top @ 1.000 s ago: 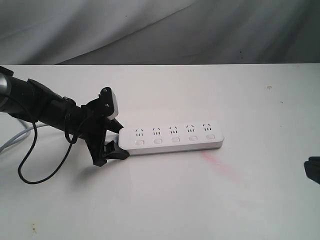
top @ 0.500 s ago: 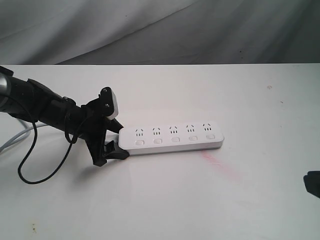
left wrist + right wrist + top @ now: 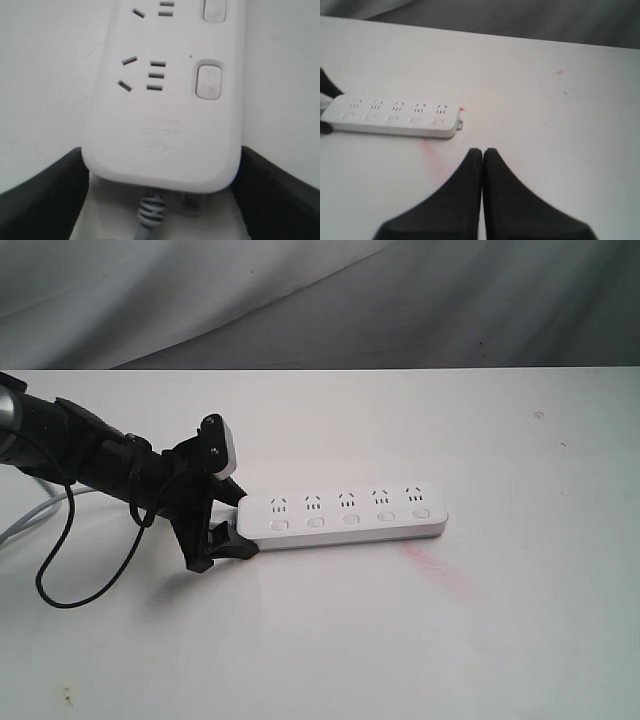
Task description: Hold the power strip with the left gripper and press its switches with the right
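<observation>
**Item 1: my left tool** (image 3: 240,522) (image 3: 160,170). Black two-finger claw on a slim black arm, with a thin cable looping down to the desk (image 3: 330,640). It comes in low from the left of the exterior view. It is clamped on the cord end of the power strip. One finger (image 3: 45,190) lies against each long edge, and the rounded end of the strip sits between them.

**Item 2: power strip** (image 3: 345,517) (image 3: 165,115) (image 3: 395,116). Long white bar, lying flat on the desk near the centre in the exterior view. Its free end points right and is angled slightly away from the camera. There are five socket groups along the far edge. Its grey-white cord (image 3: 150,212) (image 3: 30,518) leaves the gripped end, passes between my left fingers and runs off towards the left edge of the desk.

**Item 3: switches** (image 3: 351,520) (image 3: 392,119). Five small white rounded buttons in a row, one beside each socket group, along the near edge. The one nearest my left tool (image 3: 208,81) shows clearly in the left wrist view. I cannot tell from any view whether any of them is on or off. Nothing is touching them.

**Item 4: my right tool** (image 3: 482,152). It shows only in its own wrist view. The black fingers are pressed together tip to tip with nothing between them. It sits above bare desk, well apart from the strip's free end.

**Item 5: pink smear** (image 3: 435,570) (image 3: 432,155). A faint streak on the desk, running from just beside the strip's free end towards the near side.
</observation>
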Robot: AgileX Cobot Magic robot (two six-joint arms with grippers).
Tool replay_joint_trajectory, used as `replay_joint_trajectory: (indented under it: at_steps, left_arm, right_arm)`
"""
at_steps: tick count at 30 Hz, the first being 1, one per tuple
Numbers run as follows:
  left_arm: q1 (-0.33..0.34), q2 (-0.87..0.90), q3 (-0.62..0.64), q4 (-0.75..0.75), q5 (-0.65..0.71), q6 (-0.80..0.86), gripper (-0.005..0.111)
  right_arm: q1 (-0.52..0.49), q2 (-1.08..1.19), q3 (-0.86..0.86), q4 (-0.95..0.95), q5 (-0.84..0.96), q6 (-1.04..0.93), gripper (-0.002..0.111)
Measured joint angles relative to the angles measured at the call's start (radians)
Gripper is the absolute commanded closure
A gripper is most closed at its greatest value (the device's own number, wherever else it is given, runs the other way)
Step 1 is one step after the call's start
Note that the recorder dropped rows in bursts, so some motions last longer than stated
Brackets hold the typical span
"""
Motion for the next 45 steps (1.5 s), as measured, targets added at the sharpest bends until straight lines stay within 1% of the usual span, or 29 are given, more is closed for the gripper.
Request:
replay_joint_trajectory:
  at_steps: [4, 7, 14, 22, 25, 26, 28, 29, 30, 32, 36, 41, 45]
  left_arm:
    - [0.0, 0.0, 0.0, 0.0, 0.0, 0.0, 0.047]
    - [0.0, 0.0, 0.0, 0.0, 0.0, 0.0, 0.047]
    - [0.0, 0.0, 0.0, 0.0, 0.0, 0.0, 0.047]
    - [0.0, 0.0, 0.0, 0.0, 0.0, 0.0, 0.047]
    - [0.0, 0.0, 0.0, 0.0, 0.0, 0.0, 0.047]
    - [0.0, 0.0, 0.0, 0.0, 0.0, 0.0, 0.047]
    - [0.0, 0.0, 0.0, 0.0, 0.0, 0.0, 0.047]
    - [0.0, 0.0, 0.0, 0.0, 0.0, 0.0, 0.047]
    - [0.0, 0.0, 0.0, 0.0, 0.0, 0.0, 0.047]
    - [0.0, 0.0, 0.0, 0.0, 0.0, 0.0, 0.047]
    - [0.0, 0.0, 0.0, 0.0, 0.0, 0.0, 0.047]
    - [0.0, 0.0, 0.0, 0.0, 0.0, 0.0, 0.047]
    - [0.0, 0.0, 0.0, 0.0, 0.0, 0.0, 0.047]
  right_arm:
    - [-0.061, -0.074, 0.0, 0.0, -0.001, 0.018, 0.108]
    - [-0.082, -0.144, 0.0, -0.002, -0.002, 0.02, 0.108]
    - [-0.083, -0.266, 0.0, -0.002, -0.002, 0.02, 0.108]
    - [-0.083, -0.284, 0.0, -0.009, -0.002, 0.021, 0.108]
    - [-0.083, -0.284, 0.008, -0.045, -0.013, 0.026, 0.108]
    - [-0.083, -0.284, 0.026, -0.055, -0.052, 0.032, 0.108]
    - [-0.083, -0.284, 0.098, -0.063, -0.209, 0.043, 0.108]
    - [-0.083, -0.282, 0.168, -0.067, -0.336, 0.061, 0.108]
    - [-0.083, -0.282, 0.218, -0.067, -0.416, 0.068, 0.108]
    - [-0.083, -0.282, 0.314, -0.067, -0.507, 0.072, 0.108]
    - [-0.083, -0.282, 0.438, -0.061, -0.528, 0.074, 0.108]
    - [-0.083, -0.282, 0.485, -0.061, -0.532, 0.076, 0.108]
    - [-0.083, -0.282, 0.489, -0.059, -0.532, 0.076, 0.108]
